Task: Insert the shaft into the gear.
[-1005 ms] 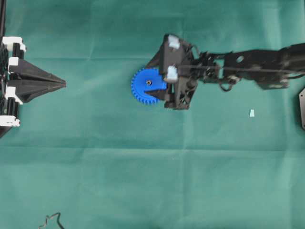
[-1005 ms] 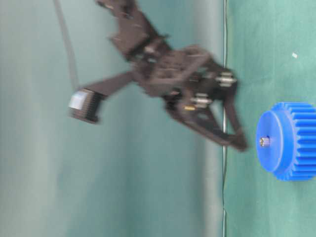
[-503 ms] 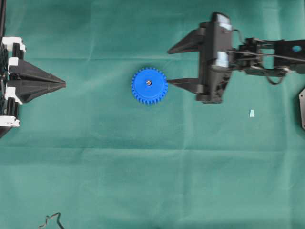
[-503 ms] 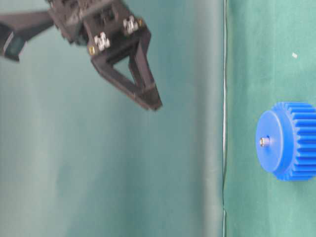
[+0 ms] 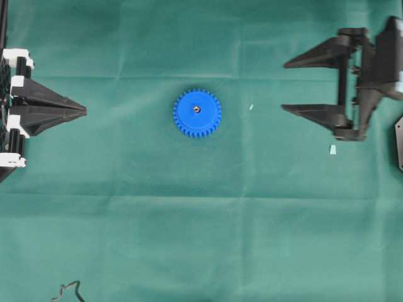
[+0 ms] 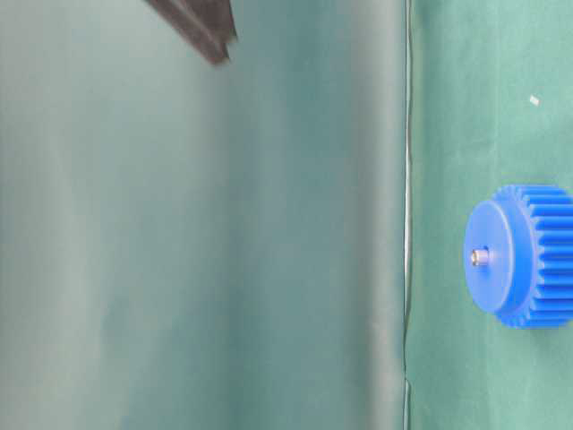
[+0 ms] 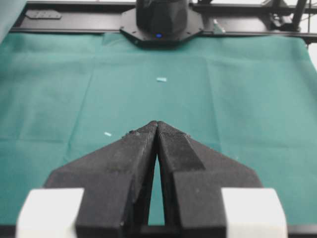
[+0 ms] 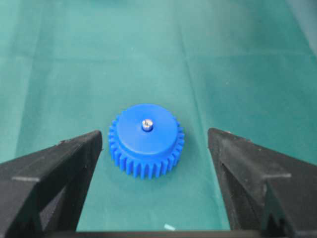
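1. The gear (image 5: 197, 113) lies flat on the green-covered tabletop (image 5: 201, 220), in the same spot as a second ago.
2. The shaft (image 5: 197, 109) stands upright in the gear's centre hole, its shiny tip poking just above the hub; the table-level view shows the same stub (image 6: 481, 257) on the gear (image 6: 524, 255), unchanged since the earlier frames.
3. The right tool (image 5: 284, 86) has pulled back from the gear: a second ago its fingers were over the wheel, half a second ago just beside it, and now it sits well apart, on the side away from the left tool.
4. Its jaws stand wide apart and hold nothing; its wrist view frames the gear (image 8: 146, 140) and shaft (image 8: 147, 124) between the two fingers (image 8: 54, 163).
5. The left tool (image 5: 83, 111) has not moved; it rests well apart from the gear on the other side, its fingers (image 7: 131, 153) pressed together with nothing between them.
6. A small pale chip (image 5: 332, 149) lies on the cloth near the right tool, far from the gear, where it was before.
7. A tiny pale speck (image 5: 250, 107) lies between the gear and the right tool.
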`<state>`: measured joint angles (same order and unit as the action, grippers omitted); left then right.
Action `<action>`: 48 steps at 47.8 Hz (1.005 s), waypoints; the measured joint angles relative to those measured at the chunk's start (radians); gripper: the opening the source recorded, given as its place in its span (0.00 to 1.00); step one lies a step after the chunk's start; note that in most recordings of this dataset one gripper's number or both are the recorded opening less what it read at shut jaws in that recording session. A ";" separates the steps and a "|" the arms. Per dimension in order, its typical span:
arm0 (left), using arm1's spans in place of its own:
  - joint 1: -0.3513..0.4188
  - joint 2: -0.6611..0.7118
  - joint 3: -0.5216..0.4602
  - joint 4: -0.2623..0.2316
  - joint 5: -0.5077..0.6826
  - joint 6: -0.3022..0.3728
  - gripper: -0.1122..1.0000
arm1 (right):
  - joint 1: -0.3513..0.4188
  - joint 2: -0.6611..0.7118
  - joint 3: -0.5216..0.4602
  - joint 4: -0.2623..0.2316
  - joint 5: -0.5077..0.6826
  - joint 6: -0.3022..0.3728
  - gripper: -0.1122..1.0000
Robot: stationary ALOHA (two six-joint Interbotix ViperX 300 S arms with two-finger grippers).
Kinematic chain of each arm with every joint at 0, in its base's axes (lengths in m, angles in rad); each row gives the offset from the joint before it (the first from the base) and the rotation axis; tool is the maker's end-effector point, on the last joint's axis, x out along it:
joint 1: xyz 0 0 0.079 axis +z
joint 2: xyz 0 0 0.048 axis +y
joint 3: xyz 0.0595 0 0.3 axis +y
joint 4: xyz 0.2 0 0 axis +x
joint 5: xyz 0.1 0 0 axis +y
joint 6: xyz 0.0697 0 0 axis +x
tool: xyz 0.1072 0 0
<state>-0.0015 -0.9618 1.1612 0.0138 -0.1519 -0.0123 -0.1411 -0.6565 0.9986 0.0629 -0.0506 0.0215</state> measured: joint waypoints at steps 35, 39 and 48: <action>0.000 -0.002 0.000 0.000 0.000 -0.003 0.10 | 0.000 -0.055 0.075 0.002 -0.040 0.003 0.90; 0.000 -0.002 0.000 0.000 0.000 -0.003 0.10 | 0.000 -0.052 0.074 0.002 -0.040 0.002 0.90; -0.002 -0.002 0.000 0.000 0.000 -0.003 0.10 | 0.000 -0.052 0.075 0.002 -0.040 0.002 0.90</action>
<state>-0.0031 -0.9633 1.1612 0.0138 -0.1519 -0.0153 -0.1411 -0.7087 1.0738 0.0644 -0.0905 0.0230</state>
